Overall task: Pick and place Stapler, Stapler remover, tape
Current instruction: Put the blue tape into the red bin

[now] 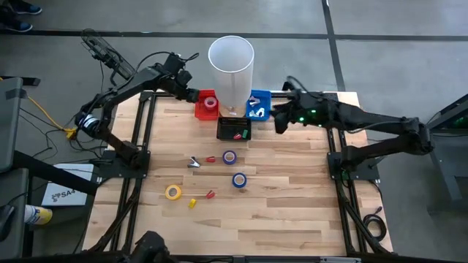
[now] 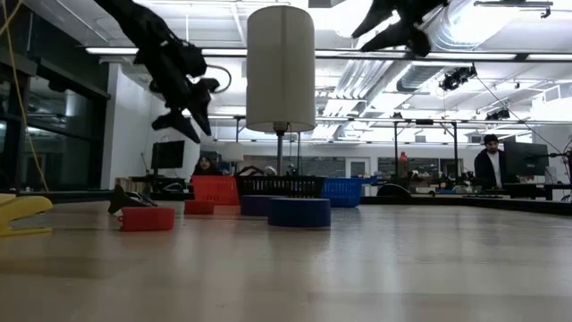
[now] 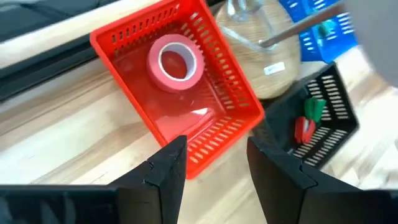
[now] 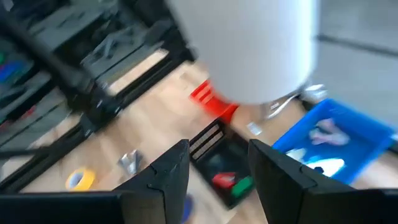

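Left hand [image 3: 211, 168] hovers above the near rim of the red basket [image 1: 204, 108] at the back of the desk [image 1: 292, 212]; its fingers stand apart with a moderate gap and hold nothing. Right hand [image 4: 217, 171] hangs in the air just beside the blue basket [image 1: 261, 97] at the back right, fingers likewise parted and empty. The pink tape roll [image 3: 175, 61] lies flat inside the red basket. The black basket [image 1: 234, 129] sits between and slightly in front of the two coloured ones; it holds small red and green items [image 3: 309, 119], too small to identify. The blue basket holds pale objects [image 4: 326, 134], blurred, not identifiable. A white cylindrical lamp shade [image 1: 231, 62] on a thin stem stands behind the black basket and hides part of the desk and the inner edges of the red and blue baskets from above. On the open desk: a blue tape roll [image 1: 229, 157] near the centre, a second blue tape roll [image 1: 239, 180] just in front of it, and the yellow tape roll [image 1: 172, 192] well to the left-front. A small metallic piece [image 1: 193, 162] lies left of the first blue roll; whether it is the staple remover cannot be told. Small red pieces [image 1: 210, 158] and a small yellow piece [image 1: 193, 203] are scattered near the rolls, too small to name. Beside the desk on the left lies a white label [image 1: 62, 193]; its dark lettering is partly cut off and not legible. In the low view, people show in the room behind, far off.
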`<action>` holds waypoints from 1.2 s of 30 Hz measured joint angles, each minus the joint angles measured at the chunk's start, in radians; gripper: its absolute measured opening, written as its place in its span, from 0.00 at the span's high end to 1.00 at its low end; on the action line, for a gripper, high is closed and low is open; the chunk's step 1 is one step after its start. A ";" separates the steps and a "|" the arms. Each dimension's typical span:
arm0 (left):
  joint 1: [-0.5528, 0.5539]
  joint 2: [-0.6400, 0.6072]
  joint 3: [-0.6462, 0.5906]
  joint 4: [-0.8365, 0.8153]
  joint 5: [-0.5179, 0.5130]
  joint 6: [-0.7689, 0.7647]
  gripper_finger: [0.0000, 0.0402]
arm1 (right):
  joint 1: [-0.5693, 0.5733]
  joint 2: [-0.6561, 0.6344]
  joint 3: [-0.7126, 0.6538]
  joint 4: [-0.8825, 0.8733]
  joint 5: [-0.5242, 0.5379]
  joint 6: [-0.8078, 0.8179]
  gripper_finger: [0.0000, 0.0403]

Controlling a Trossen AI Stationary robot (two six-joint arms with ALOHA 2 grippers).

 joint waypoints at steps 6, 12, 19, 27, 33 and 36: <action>-0.001 -0.090 0.000 -0.061 -0.004 0.034 0.59 | -0.001 -0.102 0.000 -0.073 0.164 0.027 0.61; -0.001 -0.161 0.000 -0.125 -0.006 0.064 0.59 | 0.000 -0.119 0.000 -0.141 0.164 0.071 0.61; -0.059 -0.224 0.000 -0.199 -0.031 0.056 0.59 | 0.001 -0.117 -0.003 -0.211 0.073 0.113 0.61; -0.249 -0.291 0.000 -0.216 -0.111 -0.064 0.59 | 0.059 -0.051 -0.003 -0.177 -0.012 0.106 0.61; -0.440 -0.380 0.000 -0.223 -0.298 -0.187 0.59 | 0.157 0.035 -0.004 -0.163 -0.021 0.110 0.61; -0.528 -0.424 0.000 -0.238 -0.388 -0.249 0.59 | 0.202 0.076 -0.003 -0.162 -0.009 0.135 0.61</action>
